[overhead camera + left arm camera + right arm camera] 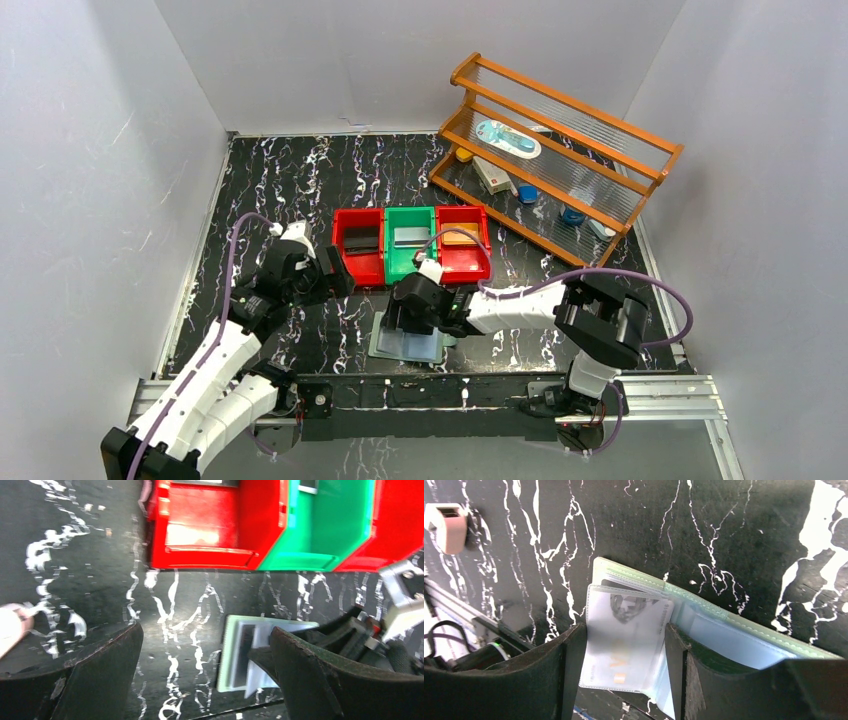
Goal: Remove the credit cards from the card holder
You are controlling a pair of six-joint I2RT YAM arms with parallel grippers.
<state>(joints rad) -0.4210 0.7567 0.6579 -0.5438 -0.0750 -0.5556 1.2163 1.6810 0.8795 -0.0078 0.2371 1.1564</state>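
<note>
- Card holder (385,348) (sage-green, lying open) rests flat on the black marbled table (280,180), close to its front edge. It sits in front of the green bin (400,270), with a strip of bare table between them.
- One clear sleeve (644,612) holds a pale credit card (624,655) with an orange mark.
- The right gripper (624,630) is partly open over the holder. Its fingers (569,670) stand against both side edges of that sleeve, and I cannot tell whether they are squeezing it.
- The left gripper (325,275) is spread wide and holds nothing. It hovers left of the holder, beside the left red bin (345,262).
- The bins stand in a touching row: a dark card (361,240) in the left red one, a silvery card (410,237) in the green, a tan-gold card (460,237) in the right red bin (470,268).
- A wooden rack (565,101) fills the far right corner.
- Open tabletop lies behind the bins and along the left side.
</note>
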